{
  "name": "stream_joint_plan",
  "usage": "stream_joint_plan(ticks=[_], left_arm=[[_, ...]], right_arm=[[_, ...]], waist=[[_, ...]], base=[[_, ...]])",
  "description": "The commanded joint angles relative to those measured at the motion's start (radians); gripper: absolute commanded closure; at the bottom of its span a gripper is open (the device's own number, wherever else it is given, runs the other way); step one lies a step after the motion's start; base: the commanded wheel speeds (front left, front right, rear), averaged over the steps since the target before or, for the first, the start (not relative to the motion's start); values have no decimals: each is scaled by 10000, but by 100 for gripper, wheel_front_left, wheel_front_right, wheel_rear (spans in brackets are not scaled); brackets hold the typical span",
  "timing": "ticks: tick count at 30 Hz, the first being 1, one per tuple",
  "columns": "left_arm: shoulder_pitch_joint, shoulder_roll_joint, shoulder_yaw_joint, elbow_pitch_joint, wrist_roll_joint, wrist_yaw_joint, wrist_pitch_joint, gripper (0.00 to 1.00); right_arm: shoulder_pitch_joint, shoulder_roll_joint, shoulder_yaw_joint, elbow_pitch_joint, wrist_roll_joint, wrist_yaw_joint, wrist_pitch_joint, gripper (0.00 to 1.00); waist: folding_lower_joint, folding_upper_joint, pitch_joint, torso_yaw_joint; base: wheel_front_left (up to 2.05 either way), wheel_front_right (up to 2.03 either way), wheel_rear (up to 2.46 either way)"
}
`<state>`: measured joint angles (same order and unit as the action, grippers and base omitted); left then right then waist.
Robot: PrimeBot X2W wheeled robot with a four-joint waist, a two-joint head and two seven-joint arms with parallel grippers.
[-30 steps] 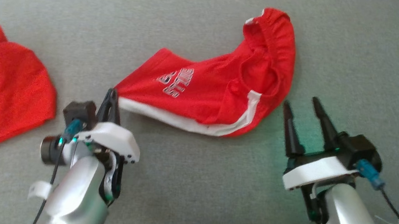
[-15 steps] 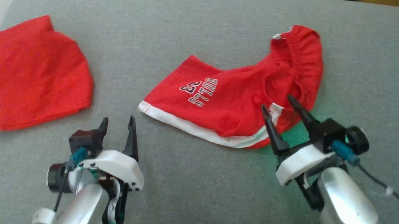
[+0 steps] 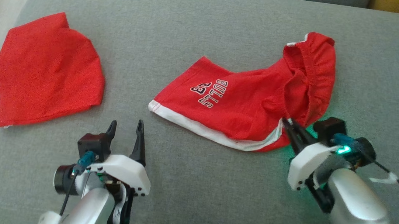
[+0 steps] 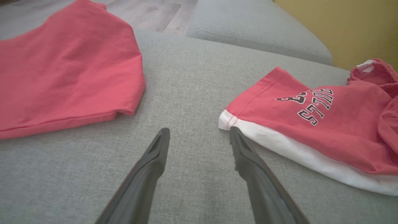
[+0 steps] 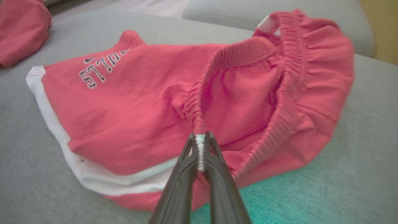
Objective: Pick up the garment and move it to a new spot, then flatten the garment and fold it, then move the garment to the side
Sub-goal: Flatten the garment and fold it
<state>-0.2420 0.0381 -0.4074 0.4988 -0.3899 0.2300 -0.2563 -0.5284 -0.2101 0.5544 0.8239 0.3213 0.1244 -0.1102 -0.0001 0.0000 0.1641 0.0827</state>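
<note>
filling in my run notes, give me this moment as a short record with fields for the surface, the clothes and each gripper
surface: grey sofa cushion
garment in work: red shorts, white trim, dark lettering, crumpled, waistband gaping at the robot's right
other garment: folded red garment, at the left, apart from the shorts
left gripper: jaws open, holding nothing, over bare cushion near the shorts' white hem corner
right gripper: jaws shut on the shorts at the waistband edge
fold: not yet started
</note>
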Motion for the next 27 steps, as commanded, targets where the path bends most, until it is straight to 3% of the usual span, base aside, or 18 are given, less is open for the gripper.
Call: stream_joint_plan(ticks=[1,11,12,14,15,19,27], left_arm=[[-66,122,294,-283,48,65,-55,0],[146,122,384,-247,129,-1,-55,0],[178,122,395,-243,123,1,-55,0],[256,122,415,-233,111,4,-55,0],[297,122,427,-232,111,7,-55,0],[497,122,528,-331,211,14,-55,0],[1123,122,1084,-1157,864,164,-55,0]], right_arm=[[-212,-174,-10,-181,178,63,-330,100],[26,-245,-2086,793,794,63,-1357,100],[82,-248,-2208,909,719,63,-1386,91],[209,-227,-2491,1163,565,63,-1431,22],[262,-232,-2676,1275,462,63,-1453,0],[513,-239,-3631,1063,-456,63,-1507,0],[2482,1089,-5109,-2535,-2661,63,-1514,0]], waist=[[1,0,-12,-70],[1,0,-395,-637],[1,0,-430,-701],[1,0,-509,-829],[1,0,-541,-883],[1,0,-689,-1107],[1,0,-974,-1455]], base=[[0,0,0],[0,0,0],[0,0,0],[0,0,0],[0,0,0],[0,0,0],[0,0,0]])
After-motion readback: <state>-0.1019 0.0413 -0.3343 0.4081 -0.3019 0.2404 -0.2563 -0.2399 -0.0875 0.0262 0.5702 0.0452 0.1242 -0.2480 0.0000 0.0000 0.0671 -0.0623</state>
